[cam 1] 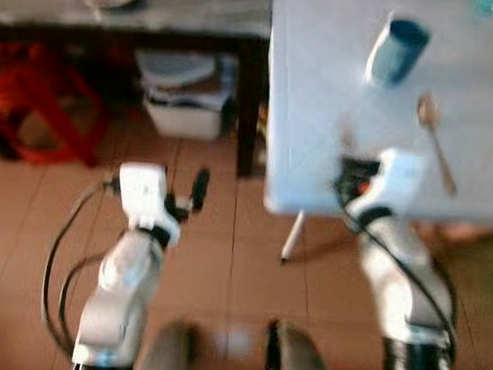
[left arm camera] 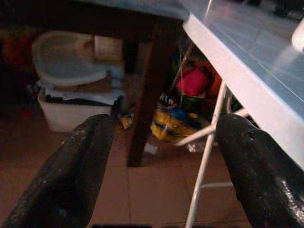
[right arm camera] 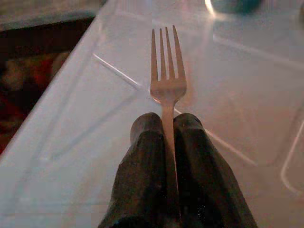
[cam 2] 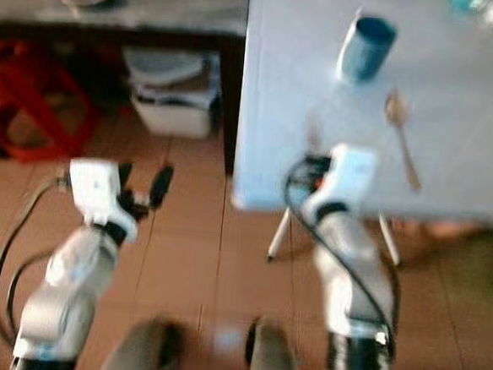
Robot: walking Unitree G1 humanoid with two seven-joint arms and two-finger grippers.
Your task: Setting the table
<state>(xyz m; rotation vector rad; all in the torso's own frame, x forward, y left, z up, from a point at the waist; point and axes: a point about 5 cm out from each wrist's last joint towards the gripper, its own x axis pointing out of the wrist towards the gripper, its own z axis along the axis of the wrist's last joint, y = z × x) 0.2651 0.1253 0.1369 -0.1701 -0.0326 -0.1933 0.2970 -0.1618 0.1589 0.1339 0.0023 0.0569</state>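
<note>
Fork [right arm camera: 167, 85] is sitting clamped by its handle in the right tool [right arm camera: 167, 124], both black fingers [right arm camera: 142, 142] closing tight on the shaft, tines sticking out ahead of the fingertips. Long axis is running straight along the tool's own line, tines pointing away from the robot across the pale blue bench [cam 1: 319, 114] and roughly toward the blue cup [cam 1: 397, 50]. The fork is hovering just over the bench top near its front edge; whether the tines are touching the surface cannot be told. Taking the cup as landmark: a spoon [cam 1: 436, 141] is lying on the robot's side of the cup and slightly to its right, bowl end toward the cup, handle trailing back toward the robot, so its axis is lying roughly parallel to the fork's. The fork is sitting left of the spoon and nearer the bench edge, apart from it. Judging from this, the coming move is turning on lowering the fork flat beside the spoon, keeping that same heading. Left tool [cam 1: 188, 196] is hanging open, holding nothing, off the bench over the tiled floor [cam 1: 224, 260], well left of the cup; the right arm is clearly the nearer one.
</note>
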